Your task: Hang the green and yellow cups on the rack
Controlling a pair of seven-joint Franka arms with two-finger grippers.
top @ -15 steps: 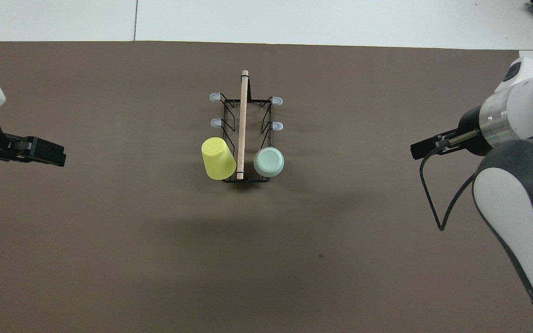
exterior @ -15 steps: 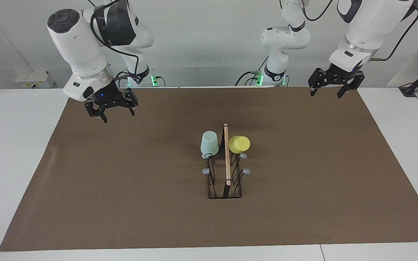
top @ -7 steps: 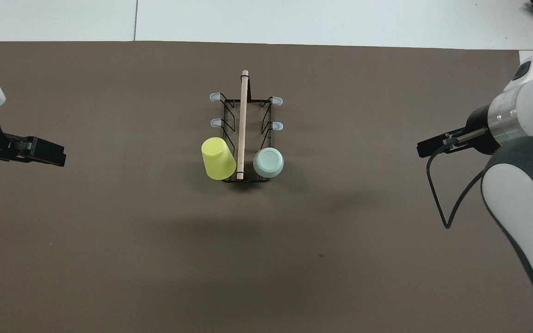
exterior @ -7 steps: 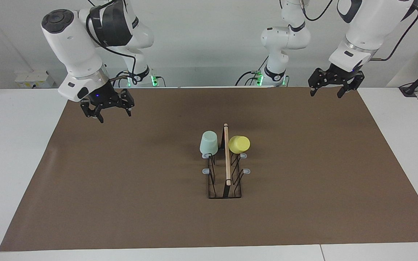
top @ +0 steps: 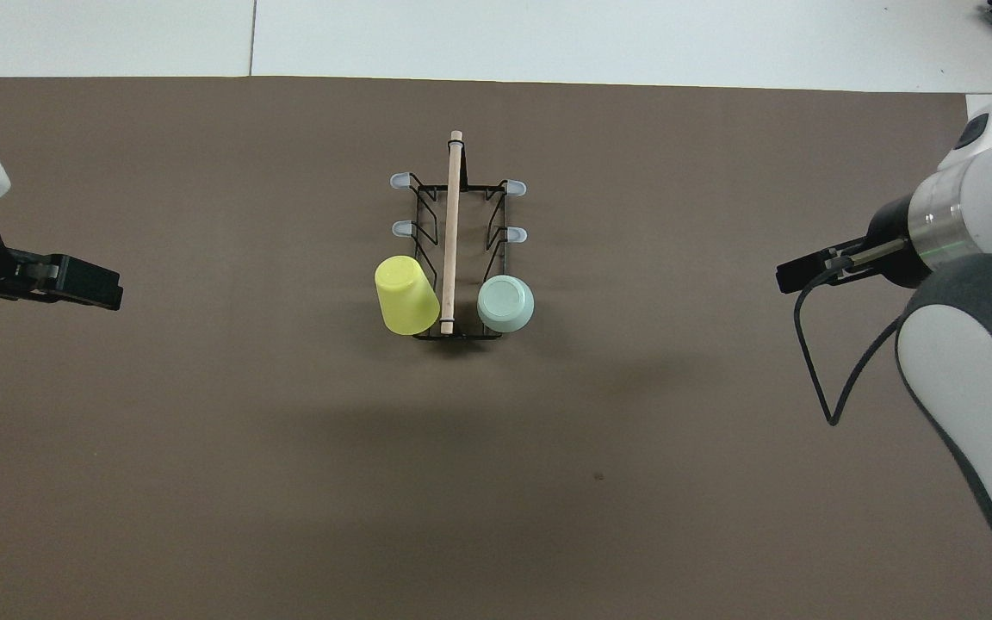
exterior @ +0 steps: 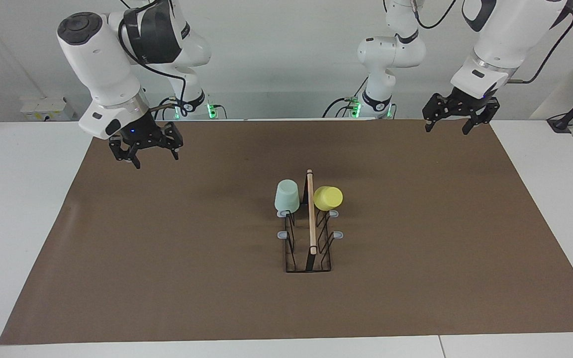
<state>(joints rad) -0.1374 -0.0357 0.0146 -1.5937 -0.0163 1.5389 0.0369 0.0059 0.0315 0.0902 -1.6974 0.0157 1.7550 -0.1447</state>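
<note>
With both cups (exterior: 287,196) hung on the rack (exterior: 310,248), well clear of each wide-open, empty gripper (exterior: 150,153), the tilted yellow cup (exterior: 328,198) could slip off its prong

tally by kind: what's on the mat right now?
Cups: 2, a green cup and a yellow cup, both on the rack
Rack: 1
Total: 3
</note>
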